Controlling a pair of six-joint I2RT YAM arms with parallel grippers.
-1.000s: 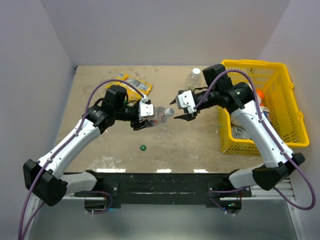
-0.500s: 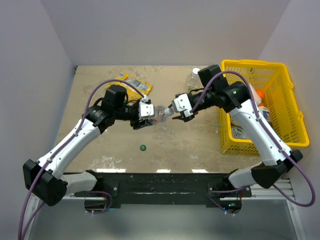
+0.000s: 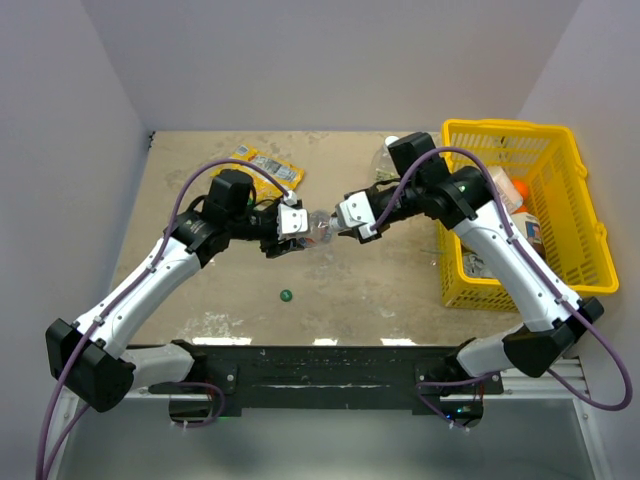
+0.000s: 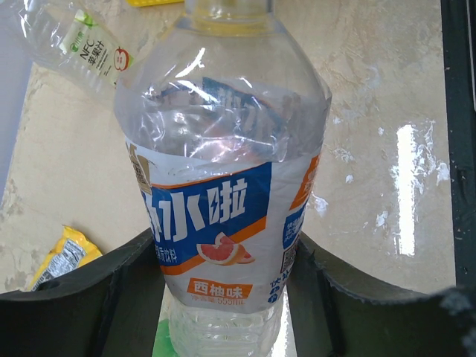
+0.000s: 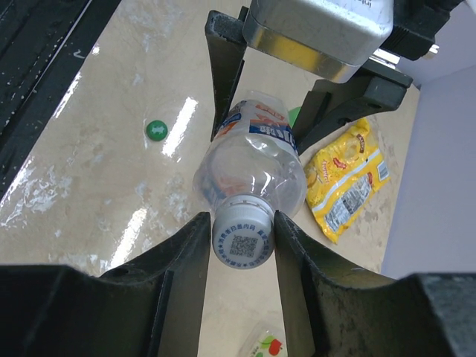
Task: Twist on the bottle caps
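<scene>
Bottle fills left jaws; right jaws surround cap.

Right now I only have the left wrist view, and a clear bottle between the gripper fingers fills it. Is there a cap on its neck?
Observer: Yes. The right wrist view shows a white cap sitting on the bottle.
Operator: Where is the right gripper?
Observer: The right gripper has a finger close on each side of that cap. I can't tell whether they press it.
Operator: Any caps lying loose?
Observer: A green cap lies alone on the table, nearer the arm bases than the bottle.
</scene>
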